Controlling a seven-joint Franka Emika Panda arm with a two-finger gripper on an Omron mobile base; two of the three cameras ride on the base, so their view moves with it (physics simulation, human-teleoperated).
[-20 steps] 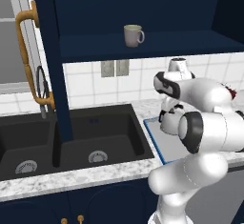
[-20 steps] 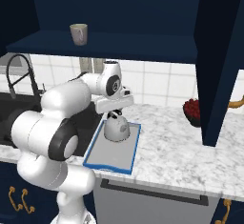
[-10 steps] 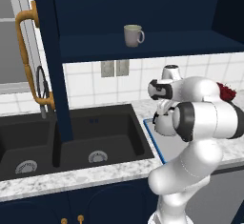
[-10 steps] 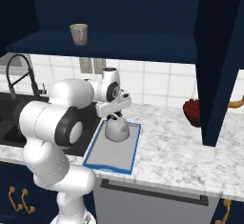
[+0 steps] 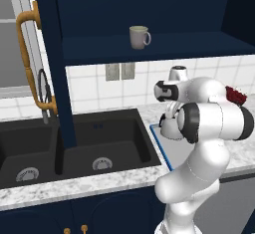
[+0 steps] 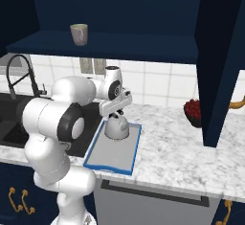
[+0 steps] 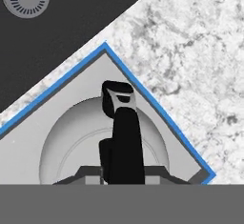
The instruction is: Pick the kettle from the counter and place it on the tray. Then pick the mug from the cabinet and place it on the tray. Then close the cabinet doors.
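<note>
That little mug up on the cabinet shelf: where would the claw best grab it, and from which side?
Probably across the mug's body, coming straight in from the open front of the cabinet. It stands upright near the shelf's front edge, and its handle sticks out sideways toward the bowl of red fruit, so the plain rounded wall is free. From above, the cabinet looks too cramped.

kettle [image 5: 167, 127] mostly in view, tray [image 5: 172, 151] half covered (far end unseen), gripper [image 6: 116, 114] fingertips hidden

Silver-grey kettle [image 6: 116, 128] with black handle, blue-rimmed grey tray [image 6: 125, 159], speckled white-grey counter [image 6: 172, 154]
</note>
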